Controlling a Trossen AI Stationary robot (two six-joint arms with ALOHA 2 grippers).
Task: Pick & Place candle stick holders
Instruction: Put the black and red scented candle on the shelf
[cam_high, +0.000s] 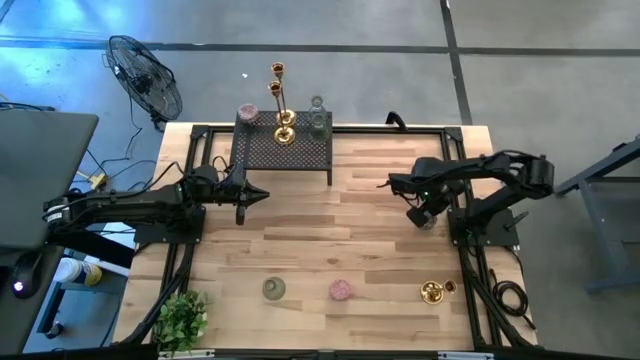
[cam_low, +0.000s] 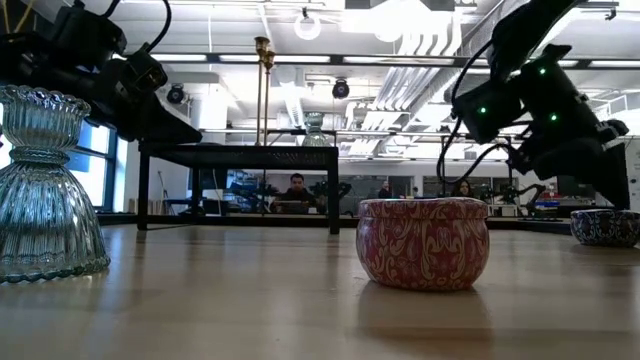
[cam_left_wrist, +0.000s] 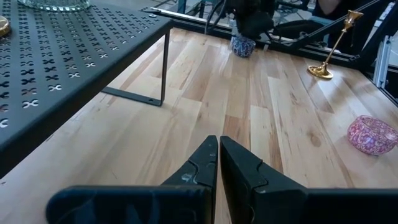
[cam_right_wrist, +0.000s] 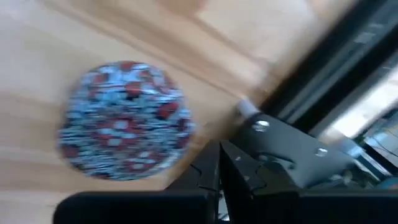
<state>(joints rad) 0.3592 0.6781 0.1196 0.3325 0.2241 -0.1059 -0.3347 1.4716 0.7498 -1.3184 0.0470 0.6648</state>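
A: From above, where does the right gripper (cam_high: 424, 215) stand?
B: Beside the blue bowl (cam_high: 430, 221), fingers shut on nothing; it should reopen and straddle the rim.
A: Low view?
B: Round pink tin (cam_low: 423, 242), ribbed glass holder (cam_low: 45, 186).
A: Left wrist?
B: Left gripper (cam_left_wrist: 219, 152) closed, empty, near the mesh rack (cam_left_wrist: 56, 56).

blue patterned holder (cam_right_wrist: 124, 118): I see it smeared by motion in the right wrist view, its pattern unreadable.
same holder, low view: cut by the frame's right edge.
pale-green glass holder (cam_low: 45, 185): my low view crops its left side.
glass holder on the rack (cam_left_wrist: 53, 4): only the base shows (top edge cuts it).
people behind the table (cam_low: 296, 190): too small to tell anything.
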